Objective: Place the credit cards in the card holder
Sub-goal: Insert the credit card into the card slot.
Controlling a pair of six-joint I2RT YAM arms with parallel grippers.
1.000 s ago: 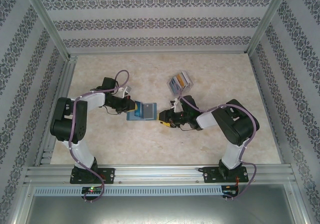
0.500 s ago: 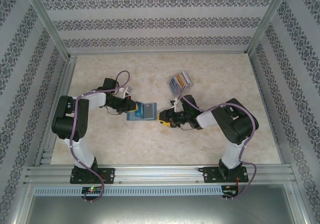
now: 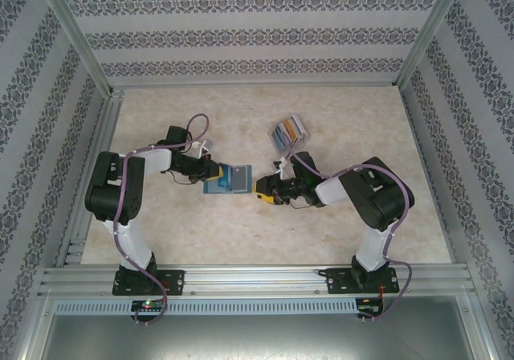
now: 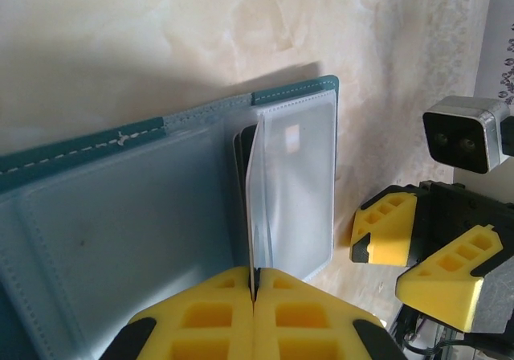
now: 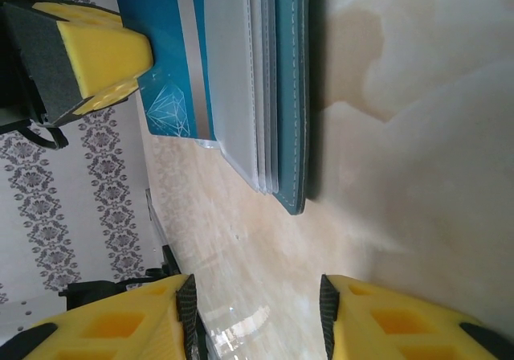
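Observation:
The teal card holder lies open on the table between the arms. My left gripper is shut on the edge of a blue card, which stands up from the grey-blue inside. In the top view the left gripper sits at the holder's left edge. My right gripper is open just right of the holder, with nothing between its fingers. The right wrist view has the holder edge-on, its sleeves stacked. The other credit cards lie fanned behind the right gripper.
Beyond the sleeves shows the blue card with a diamond print. Aluminium rails run along the near edge and patterned walls enclose the marbled table.
The left arm's elbow has shifted very slightly. Both grippers, the holder and the cards stay where they were.

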